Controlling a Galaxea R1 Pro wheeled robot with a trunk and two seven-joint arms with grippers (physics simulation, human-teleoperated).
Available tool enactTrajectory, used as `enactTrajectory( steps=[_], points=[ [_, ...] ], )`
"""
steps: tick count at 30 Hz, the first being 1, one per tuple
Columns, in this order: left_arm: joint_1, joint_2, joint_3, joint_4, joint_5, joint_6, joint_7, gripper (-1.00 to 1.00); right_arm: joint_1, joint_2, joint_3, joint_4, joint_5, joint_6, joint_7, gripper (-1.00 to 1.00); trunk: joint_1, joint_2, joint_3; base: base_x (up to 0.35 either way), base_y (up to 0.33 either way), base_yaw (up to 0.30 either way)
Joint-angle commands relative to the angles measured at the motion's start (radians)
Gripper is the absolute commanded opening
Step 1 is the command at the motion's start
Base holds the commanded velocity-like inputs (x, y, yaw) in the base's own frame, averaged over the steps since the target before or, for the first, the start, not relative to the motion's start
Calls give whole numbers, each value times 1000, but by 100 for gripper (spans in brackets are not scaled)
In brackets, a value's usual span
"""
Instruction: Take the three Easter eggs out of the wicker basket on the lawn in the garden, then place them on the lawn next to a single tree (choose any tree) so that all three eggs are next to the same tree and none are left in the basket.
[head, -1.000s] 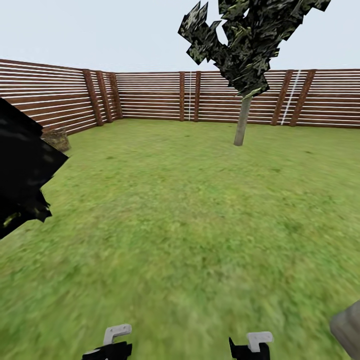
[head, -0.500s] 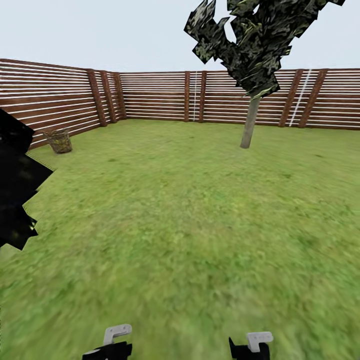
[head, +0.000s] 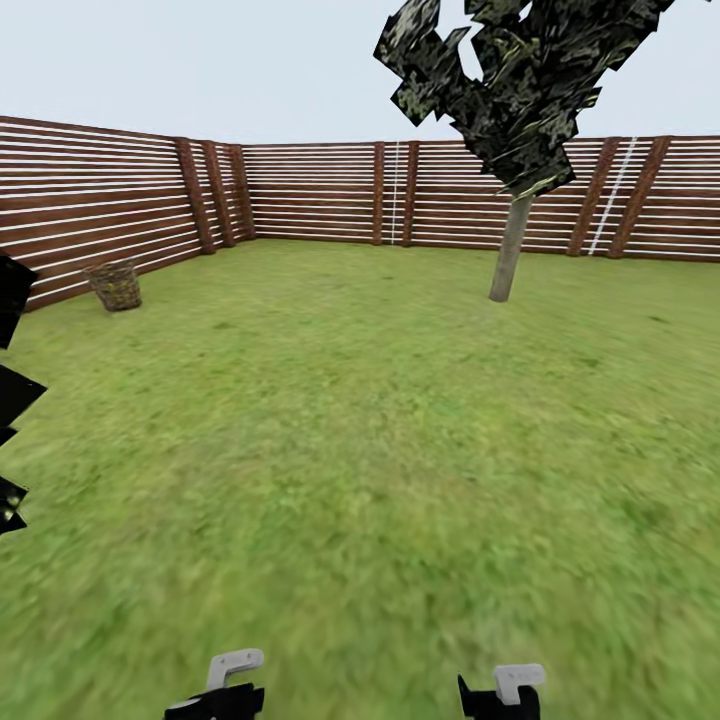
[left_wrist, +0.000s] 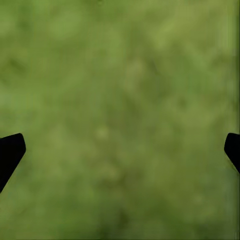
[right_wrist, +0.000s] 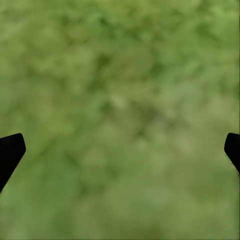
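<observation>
The wicker basket (head: 117, 285) stands far off at the left on the lawn (head: 360, 430), close to the fence; its inside is too small to make out, so the Easter eggs are hidden. A tree (head: 508, 258) with a slim grey trunk and dark jagged leaves rises at the back right of the garden. My left gripper (left_wrist: 120, 150) hangs open over bare grass, with black fingertips (left_wrist: 10, 155) at the picture's edges. Over grass too, my right gripper (right_wrist: 120, 150) is open with nothing between its fingers. Both wrists peek in at the head view's lower edge.
A brown slatted fence (head: 310, 192) rings the lawn at the back and left. Dark leaf planes (head: 12, 400) of a nearer tree cut in at the left edge. Open grass stretches between me and the basket and tree.
The whole head view has swung left: the basket has come clear of the near leaves, the tree has slid right, and a grey trunk at the lower right has left the picture.
</observation>
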Motion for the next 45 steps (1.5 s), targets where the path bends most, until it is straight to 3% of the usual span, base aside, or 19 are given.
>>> enactTrajectory(
  steps=[1,45],
  points=[
    [0,-1,2,-2,10,5,5,100,0,0,1,1,3,-2,-1,100,0,0,-1,337,0,0],
    [0,-2,0,0,10,5,5,100,0,-1,0,3,2,-2,-1,100,0,0,-5,338,0,0]
  ],
)
